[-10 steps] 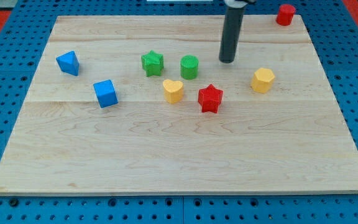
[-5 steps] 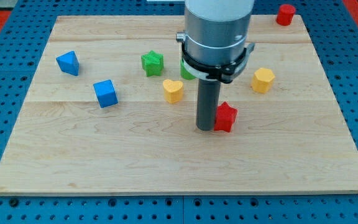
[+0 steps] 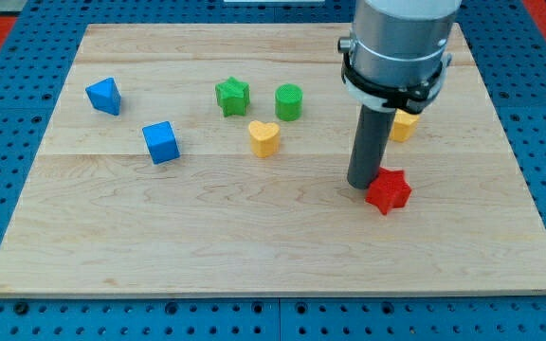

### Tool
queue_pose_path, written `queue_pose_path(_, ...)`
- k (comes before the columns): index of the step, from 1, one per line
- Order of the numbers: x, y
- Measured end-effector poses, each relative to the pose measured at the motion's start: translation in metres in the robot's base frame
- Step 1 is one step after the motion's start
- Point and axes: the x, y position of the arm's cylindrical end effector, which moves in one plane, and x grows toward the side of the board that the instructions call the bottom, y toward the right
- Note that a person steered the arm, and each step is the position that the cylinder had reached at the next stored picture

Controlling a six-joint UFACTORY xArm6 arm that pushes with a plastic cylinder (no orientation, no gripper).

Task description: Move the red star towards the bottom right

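The red star (image 3: 389,191) lies on the wooden board (image 3: 254,237), right of centre and a little below the middle. My tip (image 3: 363,183) stands against the star's upper left side, touching it. The rod rises from there to the grey arm body, which hides part of the yellow hexagon block (image 3: 404,125) and the board's top right corner.
A green star (image 3: 232,96) and a green cylinder (image 3: 289,101) sit above centre. A yellow heart (image 3: 264,138) lies below them. A blue triangular block (image 3: 103,96) and a blue cube (image 3: 161,142) are at the view's left.
My tip moved level over the board to the star's left side and pushed it rightward and downward. The star moved from near centre to right of centre. The arm now hides the top right corner.
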Motion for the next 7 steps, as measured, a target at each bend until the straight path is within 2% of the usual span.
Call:
queue_pose_path(1,0.04,0.003)
queue_pose_path(2,0.048,0.029)
queue_pose_path(3,0.038,-0.041)
queue_pose_path(4,0.013,-0.06)
queue_pose_path(5,-0.007,-0.005)
queue_pose_path(7,0.025,0.063)
